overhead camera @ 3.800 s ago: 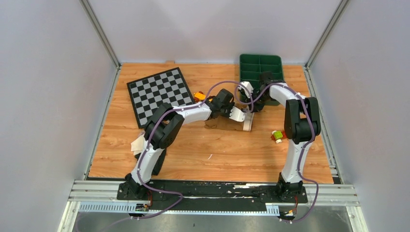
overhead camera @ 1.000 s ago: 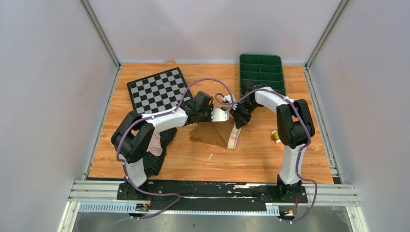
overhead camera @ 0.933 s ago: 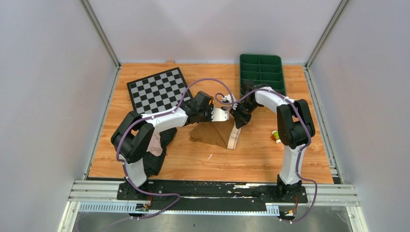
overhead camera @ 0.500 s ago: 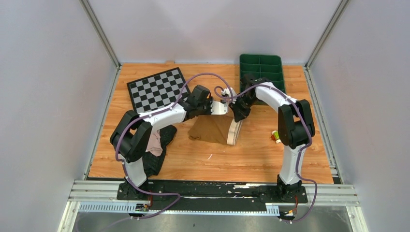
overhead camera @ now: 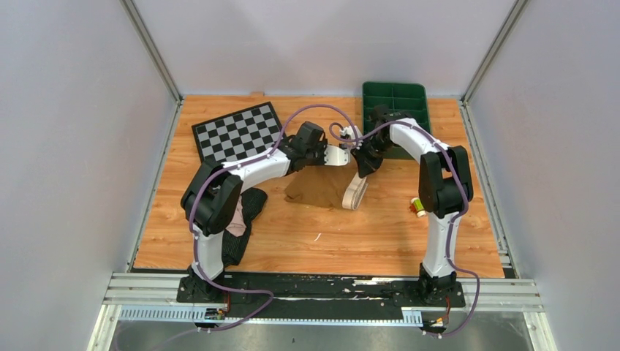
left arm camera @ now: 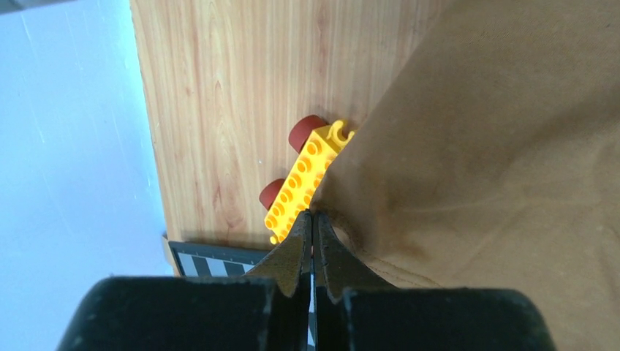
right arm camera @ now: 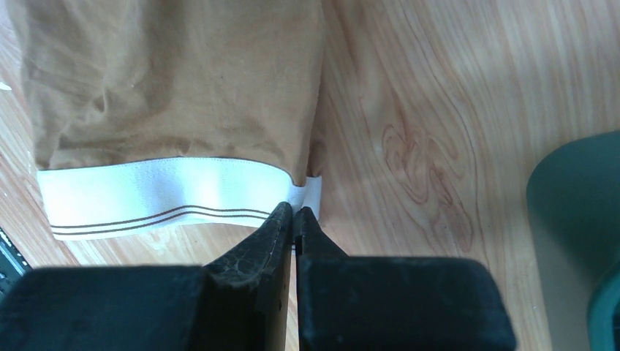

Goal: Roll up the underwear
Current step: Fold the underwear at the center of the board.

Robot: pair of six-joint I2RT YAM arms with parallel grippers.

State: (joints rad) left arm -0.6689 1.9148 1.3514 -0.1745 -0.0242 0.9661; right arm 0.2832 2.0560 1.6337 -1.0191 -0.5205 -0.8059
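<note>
The tan-brown underwear [overhead camera: 322,187] with a cream waistband [overhead camera: 355,192] hangs lifted over the table's middle. My left gripper [overhead camera: 330,157] is shut on its brown hem; in the left wrist view [left arm camera: 313,216] the cloth [left arm camera: 497,146] fills the right side. My right gripper [overhead camera: 363,170] is shut on the waistband's corner; the right wrist view [right arm camera: 294,212] shows the waistband [right arm camera: 161,199] and brown cloth [right arm camera: 168,80] above. The black underwear [overhead camera: 241,238] and the pale pink-beige one [overhead camera: 235,218] lie together at the left arm's base.
A checkerboard mat [overhead camera: 237,135] lies at the back left. A green compartment tray [overhead camera: 395,102] stands at the back right. A yellow toy brick with red wheels [left arm camera: 303,175] lies beside the brown cloth. A small yellow-green toy [overhead camera: 417,207] lies by the right arm.
Both grippers have lifted the tan-brown underwear and moved it a little to the left, still holding it. The left arm has stretched out further from its base.
</note>
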